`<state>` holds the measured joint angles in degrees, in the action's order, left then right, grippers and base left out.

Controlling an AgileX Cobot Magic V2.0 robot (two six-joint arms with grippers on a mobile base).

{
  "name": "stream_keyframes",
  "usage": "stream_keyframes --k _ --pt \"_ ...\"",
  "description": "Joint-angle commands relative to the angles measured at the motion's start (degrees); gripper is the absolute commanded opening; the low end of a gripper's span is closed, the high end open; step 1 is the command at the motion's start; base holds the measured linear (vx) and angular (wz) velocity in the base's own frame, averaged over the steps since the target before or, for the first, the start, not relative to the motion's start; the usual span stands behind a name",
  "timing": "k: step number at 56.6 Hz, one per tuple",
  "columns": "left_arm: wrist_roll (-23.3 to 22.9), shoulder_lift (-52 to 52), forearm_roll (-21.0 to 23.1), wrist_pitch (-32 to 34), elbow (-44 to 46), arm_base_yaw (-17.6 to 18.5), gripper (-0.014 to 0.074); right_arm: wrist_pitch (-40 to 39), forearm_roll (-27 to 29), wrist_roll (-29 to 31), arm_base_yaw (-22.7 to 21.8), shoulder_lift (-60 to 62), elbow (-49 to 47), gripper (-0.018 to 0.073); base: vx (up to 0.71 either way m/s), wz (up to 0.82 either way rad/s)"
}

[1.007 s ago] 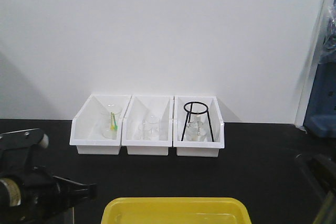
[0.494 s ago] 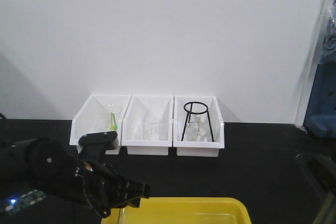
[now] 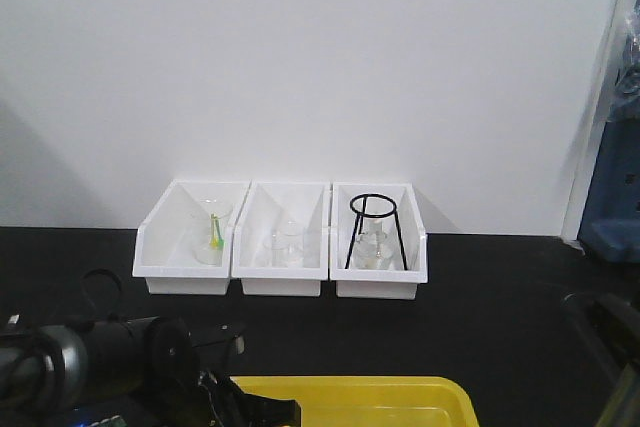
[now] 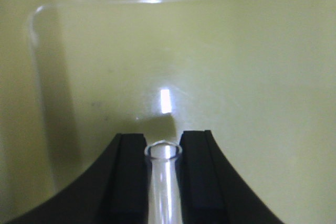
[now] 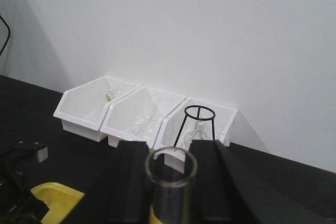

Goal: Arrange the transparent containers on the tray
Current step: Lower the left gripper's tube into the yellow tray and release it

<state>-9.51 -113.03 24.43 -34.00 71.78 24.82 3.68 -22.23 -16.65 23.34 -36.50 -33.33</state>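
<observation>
My left claw [image 4: 164, 140] is clamped on the neck of a clear vessel [image 4: 164, 182], hung over the yellow tray [image 4: 236, 56] at the table's [image 3: 500, 297] 6 o'clock, I'd judge for setting down, while my right claw [image 5: 169, 148] pinches a second clear tube [image 5: 170, 192], likely next in line.

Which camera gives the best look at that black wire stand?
The front-facing view: the black wire stand shows whole in the rightmost white bin. In the right wrist view, the right gripper covers its lower part. The left wrist view misses it.
</observation>
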Motion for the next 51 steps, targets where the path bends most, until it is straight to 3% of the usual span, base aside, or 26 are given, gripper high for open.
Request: stream_keyframes --k 1,11,34,51 --pt "-0.78 2.52 -0.79 2.08 1.64 0.17 0.0037 -5.1 -0.71 0.38 0.09 -0.15 -1.68 -0.0011 0.0 0.0" --pt "-0.85 2.45 -5.33 1.94 1.64 0.17 0.0105 -5.1 -0.71 0.38 0.09 -0.15 -1.68 -0.0011 0.0 0.0" --pt "-0.91 2.43 -6.61 2.62 1.64 0.17 0.0393 -5.1 -0.71 0.38 0.09 -0.15 -1.68 -0.0011 0.0 0.0" --pt "-0.91 4.73 -9.46 3.49 2.73 0.17 0.0426 -5.08 -0.39 0.27 0.09 -0.15 -1.68 -0.0011 0.0 0.0"
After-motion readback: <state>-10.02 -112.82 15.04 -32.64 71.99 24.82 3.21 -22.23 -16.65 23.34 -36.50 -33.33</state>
